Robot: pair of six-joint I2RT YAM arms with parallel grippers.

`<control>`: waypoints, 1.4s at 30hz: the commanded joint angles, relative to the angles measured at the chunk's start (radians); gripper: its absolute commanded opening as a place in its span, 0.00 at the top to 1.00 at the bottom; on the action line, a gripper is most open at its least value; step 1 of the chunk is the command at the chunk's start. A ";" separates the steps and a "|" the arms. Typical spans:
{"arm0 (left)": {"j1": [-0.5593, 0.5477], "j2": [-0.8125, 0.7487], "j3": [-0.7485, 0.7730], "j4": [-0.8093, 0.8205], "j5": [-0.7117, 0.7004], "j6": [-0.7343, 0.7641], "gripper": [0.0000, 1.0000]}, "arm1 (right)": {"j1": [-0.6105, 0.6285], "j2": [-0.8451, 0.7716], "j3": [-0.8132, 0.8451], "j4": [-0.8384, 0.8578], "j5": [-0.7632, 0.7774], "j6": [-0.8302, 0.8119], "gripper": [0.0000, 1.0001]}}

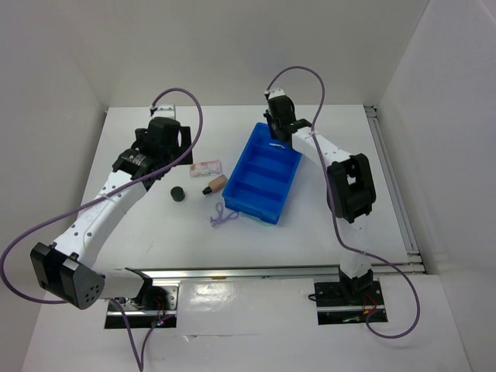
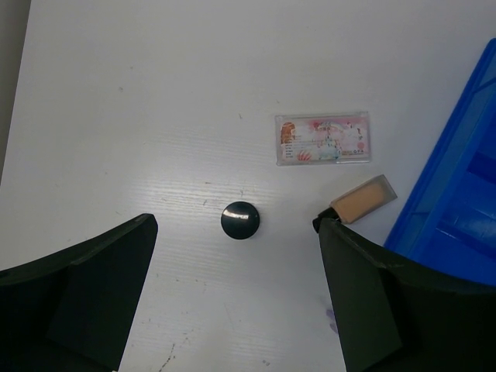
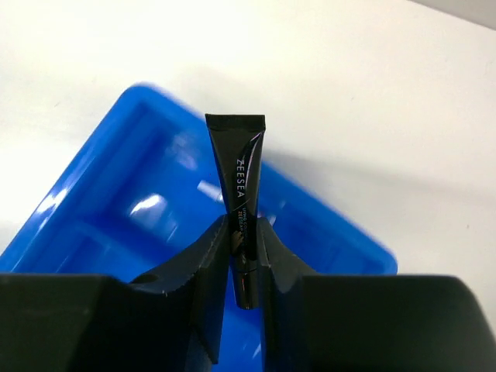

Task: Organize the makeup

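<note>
Item 1, blue divided tray (image 1: 263, 174): sits skewed on the white bench (image 1: 139, 225), about mid-width, one short end toward the far edge. Item 2, slim black tube (image 3: 243, 178) lettered ZEESEA: clamped between the two fingers of the right gripper (image 3: 244, 256), flat crimped end pointing away from the wrist, held over the tray's far end; whether it touches the tray cannot be told. Item 3, black round pot (image 1: 178, 194): upright on the bench to the left of the tray, well apart from it. Item 4, tan tube (image 1: 214, 186) with black tip: lying flat between the pot and the tray, just beside the tray's left wall. Item 5, pinkish flat packet (image 1: 206, 167): lying face up on the far side of the tan tube, near it but apart. Item 6, thin purple loop (image 1: 223, 216): on the bench at the tray's near left corner. Item 7, left gripper (image 1: 159, 147): hangs above the left half of the bench, fingers (image 2: 101, 287) spread wide and holding nothing; in the left wrist view the pot lies between them, on the surface below.
</note>
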 commanded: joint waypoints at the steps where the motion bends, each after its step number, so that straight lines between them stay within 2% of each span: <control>1: -0.003 -0.009 0.002 0.023 -0.014 0.020 0.00 | -0.004 0.086 0.125 -0.023 -0.012 -0.043 0.75; 3: -0.003 0.002 0.002 0.013 -0.024 0.020 0.00 | -0.015 0.114 0.154 -0.023 0.000 -0.053 0.70; 6: -0.003 0.011 0.002 0.004 -0.024 0.011 0.00 | -0.015 0.125 0.164 -0.023 0.000 -0.063 0.57; 9: -0.003 0.011 0.002 0.004 -0.024 0.011 0.00 | -0.015 0.091 0.116 -0.003 -0.014 -0.050 0.36; 11: -0.003 0.011 0.002 0.004 -0.024 0.002 0.00 | -0.015 0.041 0.093 0.006 -0.014 -0.033 0.35; 14: -0.003 0.002 0.002 0.013 -0.024 0.002 0.00 | -0.015 -0.070 0.023 0.017 0.009 0.009 0.39; 19: -0.003 -0.019 0.002 0.024 -0.024 -0.007 0.02 | 0.026 -0.329 -0.196 0.017 -0.085 0.095 0.57; 23: -0.003 -0.019 0.002 0.033 -0.014 -0.017 0.05 | 0.141 -0.446 -0.344 -0.025 -0.176 0.130 0.57; 29: -0.003 -0.041 0.002 0.023 -0.026 -0.035 0.06 | 0.365 -0.455 -0.492 -0.046 -0.367 0.230 0.57; 31: -0.003 -0.050 0.002 0.012 -0.056 -0.046 0.06 | 0.429 -0.455 -0.522 -0.034 -0.386 0.239 0.57; 37: -0.003 -0.107 -0.009 0.012 -0.145 -0.070 0.06 | 0.442 -0.425 -0.563 -0.023 -0.442 0.259 0.57; 42: -0.003 -0.116 -0.009 0.012 -0.146 -0.092 0.05 | 0.442 -0.334 -0.519 -0.077 -0.324 0.259 0.56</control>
